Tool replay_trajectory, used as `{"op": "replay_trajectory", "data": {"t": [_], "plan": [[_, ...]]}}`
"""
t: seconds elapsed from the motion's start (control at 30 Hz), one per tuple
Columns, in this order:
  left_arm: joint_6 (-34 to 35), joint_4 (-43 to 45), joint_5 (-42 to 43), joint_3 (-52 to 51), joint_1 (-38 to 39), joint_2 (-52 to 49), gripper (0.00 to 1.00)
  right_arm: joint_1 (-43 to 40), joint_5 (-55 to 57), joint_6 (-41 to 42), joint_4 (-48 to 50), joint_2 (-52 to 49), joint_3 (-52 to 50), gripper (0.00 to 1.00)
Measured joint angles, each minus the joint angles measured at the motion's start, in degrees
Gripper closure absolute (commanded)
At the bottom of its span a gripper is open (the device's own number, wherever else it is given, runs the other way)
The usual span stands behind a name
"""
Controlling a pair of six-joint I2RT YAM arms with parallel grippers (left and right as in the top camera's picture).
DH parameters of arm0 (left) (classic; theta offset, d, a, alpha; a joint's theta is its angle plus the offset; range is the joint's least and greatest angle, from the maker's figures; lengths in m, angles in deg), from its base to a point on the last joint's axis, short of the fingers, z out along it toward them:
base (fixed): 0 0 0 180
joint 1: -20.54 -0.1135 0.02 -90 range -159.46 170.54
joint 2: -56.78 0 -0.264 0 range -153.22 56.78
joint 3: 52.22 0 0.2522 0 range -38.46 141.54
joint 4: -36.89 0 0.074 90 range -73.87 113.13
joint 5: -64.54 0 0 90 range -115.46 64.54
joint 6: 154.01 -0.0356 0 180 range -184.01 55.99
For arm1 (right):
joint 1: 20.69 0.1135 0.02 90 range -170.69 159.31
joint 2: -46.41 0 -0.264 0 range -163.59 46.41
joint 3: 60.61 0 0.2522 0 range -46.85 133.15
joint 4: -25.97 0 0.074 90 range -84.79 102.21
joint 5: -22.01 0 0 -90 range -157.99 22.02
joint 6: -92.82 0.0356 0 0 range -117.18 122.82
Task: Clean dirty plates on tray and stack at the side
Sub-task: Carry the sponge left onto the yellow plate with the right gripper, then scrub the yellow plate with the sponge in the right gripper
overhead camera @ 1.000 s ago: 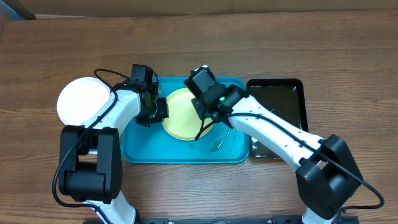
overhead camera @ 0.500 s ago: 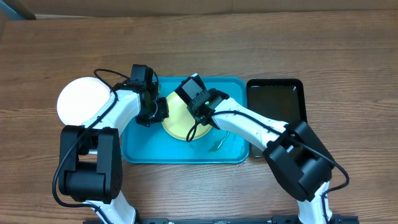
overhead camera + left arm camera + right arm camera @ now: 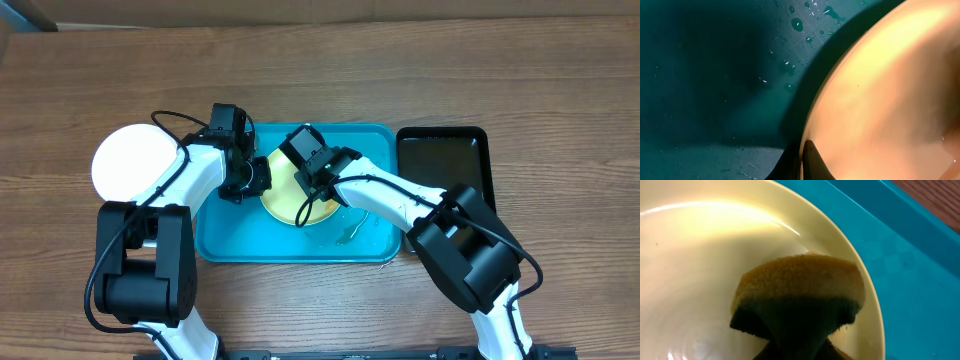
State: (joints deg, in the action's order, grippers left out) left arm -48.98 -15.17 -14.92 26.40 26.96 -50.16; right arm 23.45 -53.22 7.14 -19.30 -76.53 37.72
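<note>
The pale yellow-green plate (image 3: 283,190), glossy and round, lies face up in the tray (image 3: 300,248); being round, it has no long axis. My left gripper (image 3: 803,161) pinches its left rim, and my right gripper (image 3: 795,349) pinches a sponge (image 3: 800,287) resting on it
</note>
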Motion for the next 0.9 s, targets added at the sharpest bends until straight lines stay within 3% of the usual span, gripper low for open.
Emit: {"op": "replay_trajectory", "data": {"t": [0.2, 0.4, 0.67, 0.9], "plan": [[0.00, 0.00, -0.02, -0.02, -0.02, 0.00, 0.96, -1.11, -4.59, 0.09, 0.39, -0.63, 0.94, 0.83], [0.00, 0.00, -0.02, -0.02, -0.02, 0.00, 0.96, -2.82, -12.37, 0.04, -0.35, -0.68, 1.60, 0.90], [0.00, -0.02, 0.00, -0.02, -0.02, 0.00, 0.96, -4.37, -28.55, -1.70, -9.35, -0.42, 4.55, 0.96], [0.00, -0.02, 0.00, -0.02, -0.02, 0.00, 0.96, -7.52, -33.79, -3.32, -14.14, 6.16, 8.22, 0.96]]}}
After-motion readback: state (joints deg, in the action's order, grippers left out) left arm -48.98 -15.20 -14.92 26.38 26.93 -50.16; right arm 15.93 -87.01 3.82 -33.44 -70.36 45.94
